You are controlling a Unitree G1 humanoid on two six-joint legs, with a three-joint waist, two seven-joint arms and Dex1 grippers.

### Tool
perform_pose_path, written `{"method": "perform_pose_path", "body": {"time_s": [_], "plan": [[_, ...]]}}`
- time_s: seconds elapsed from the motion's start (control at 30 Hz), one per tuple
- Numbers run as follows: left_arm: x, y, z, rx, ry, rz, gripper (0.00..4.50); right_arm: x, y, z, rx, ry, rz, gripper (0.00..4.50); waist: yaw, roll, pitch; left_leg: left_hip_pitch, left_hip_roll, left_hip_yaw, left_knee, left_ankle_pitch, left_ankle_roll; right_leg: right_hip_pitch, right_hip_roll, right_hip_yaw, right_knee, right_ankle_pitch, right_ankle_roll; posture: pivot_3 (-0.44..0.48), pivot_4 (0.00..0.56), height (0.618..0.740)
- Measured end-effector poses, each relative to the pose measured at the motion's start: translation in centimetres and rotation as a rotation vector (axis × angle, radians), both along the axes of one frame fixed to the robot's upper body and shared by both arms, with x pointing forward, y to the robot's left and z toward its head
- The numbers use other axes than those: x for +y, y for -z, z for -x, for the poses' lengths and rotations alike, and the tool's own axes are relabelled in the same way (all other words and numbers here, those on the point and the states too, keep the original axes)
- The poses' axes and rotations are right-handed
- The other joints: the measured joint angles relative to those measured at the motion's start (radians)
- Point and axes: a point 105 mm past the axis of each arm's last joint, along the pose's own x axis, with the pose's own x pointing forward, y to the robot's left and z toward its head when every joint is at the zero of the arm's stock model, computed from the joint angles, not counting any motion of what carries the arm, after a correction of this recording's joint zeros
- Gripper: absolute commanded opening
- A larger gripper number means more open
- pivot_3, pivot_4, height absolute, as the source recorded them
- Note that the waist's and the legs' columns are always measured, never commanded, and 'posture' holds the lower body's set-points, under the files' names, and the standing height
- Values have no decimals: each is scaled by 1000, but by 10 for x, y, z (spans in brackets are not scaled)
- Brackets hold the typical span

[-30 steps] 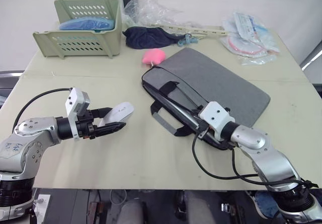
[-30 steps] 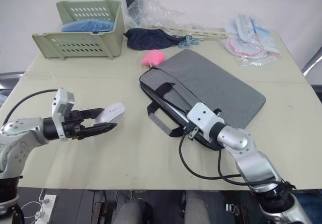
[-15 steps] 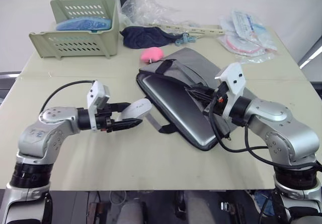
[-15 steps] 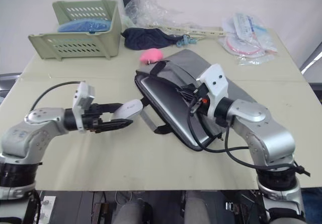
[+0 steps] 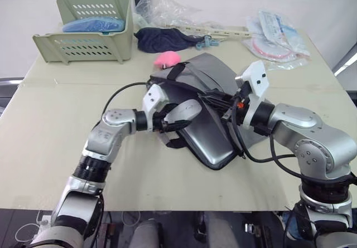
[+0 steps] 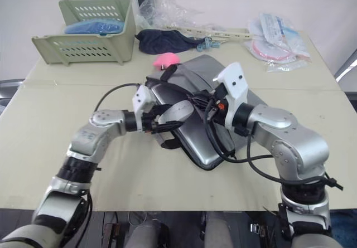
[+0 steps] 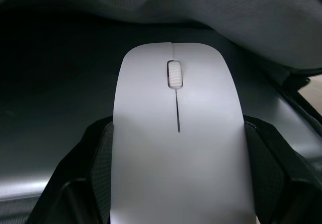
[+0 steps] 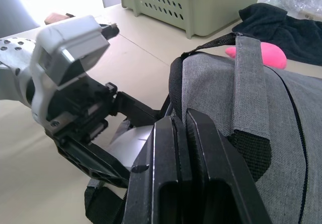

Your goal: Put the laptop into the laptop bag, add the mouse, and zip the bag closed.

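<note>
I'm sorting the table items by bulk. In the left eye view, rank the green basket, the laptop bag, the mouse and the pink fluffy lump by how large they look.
1. laptop bag, though partly covered by the arms
2. green basket; it sits farther from the camera, so its true rank against the bag is unsure
3. mouse
4. pink fluffy lump, close to the mouse in apparent size and farther off

The laptop bag's [image 5: 215, 83] lifted flap leaves a gap above the laptop [image 5: 203, 139]. The table's [image 5: 50, 131] left and near edges lie bare; clutter crowds its far edge.
</note>
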Motion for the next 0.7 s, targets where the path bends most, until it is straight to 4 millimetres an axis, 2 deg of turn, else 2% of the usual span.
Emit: {"method": "perform_pose_path", "body": {"time_s": [0.13,0.3,0.6,0.63,0.7], "plan": [[-10,14,-8,-12,-28,-24,2852,-1,-3,-1,10,20,-38,30,3,0,0,-2,0,-1,2,0,0,0,0,-1,0,0,0,0,150,740],[-22,6,-16,-50,-41,-19,2852,0,-5,0,18,20,-48,30,4,0,0,-4,0,-1,2,0,1,-1,0,-1,0,0,1,0,150,740],[-32,5,-19,-62,-68,-12,2852,-1,-6,0,21,25,-53,30,4,0,0,-4,0,-2,2,0,1,-2,-1,-1,0,0,1,0,150,740],[-32,5,-20,-67,-71,-14,3652,-1,-6,0,22,25,-53,0,4,0,0,-4,0,-2,2,0,1,-2,-1,-1,0,0,1,0,150,740],[-31,5,-20,-72,-74,-17,4244,-1,-6,0,21,25,-51,0,3,0,0,-4,0,-2,2,0,1,-2,-1,-1,0,1,1,0,150,740]]}}
